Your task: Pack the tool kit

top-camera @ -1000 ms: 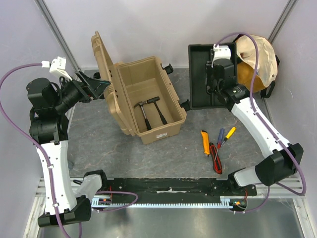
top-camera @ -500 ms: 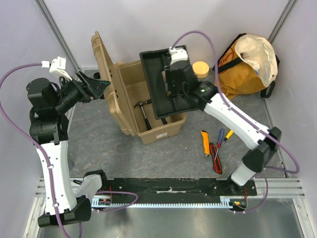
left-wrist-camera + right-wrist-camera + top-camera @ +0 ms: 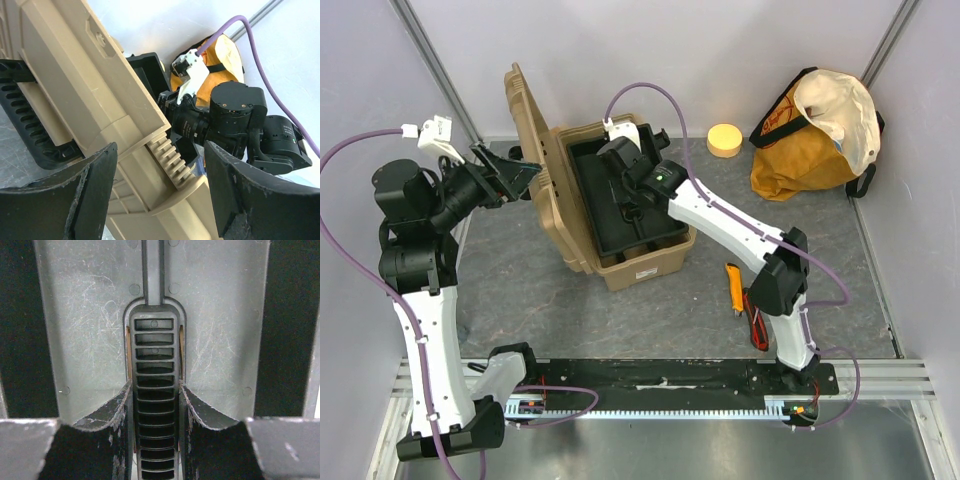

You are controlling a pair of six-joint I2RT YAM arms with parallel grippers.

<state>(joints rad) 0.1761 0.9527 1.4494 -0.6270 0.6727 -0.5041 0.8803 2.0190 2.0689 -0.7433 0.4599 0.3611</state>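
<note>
Right tool point(image 3: 155, 386) clamps a black plastic tray point(image 3: 588, 172) inside the tan hard-plastic toolbox point(image 3: 650, 262); left tool point(image 3: 160, 150) gapes, jaws apart beside its lid point(image 3: 526, 120).

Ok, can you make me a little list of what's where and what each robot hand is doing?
toolbox: open, lid standing up
black tray: down in the toolbox's opening
right gripper: closed on the tray's ribbed handle
left gripper: jaws open and empty beside the lid; touch unclear
hand tools: lying on the table beside the right arm
orange bag: far right corner
</note>
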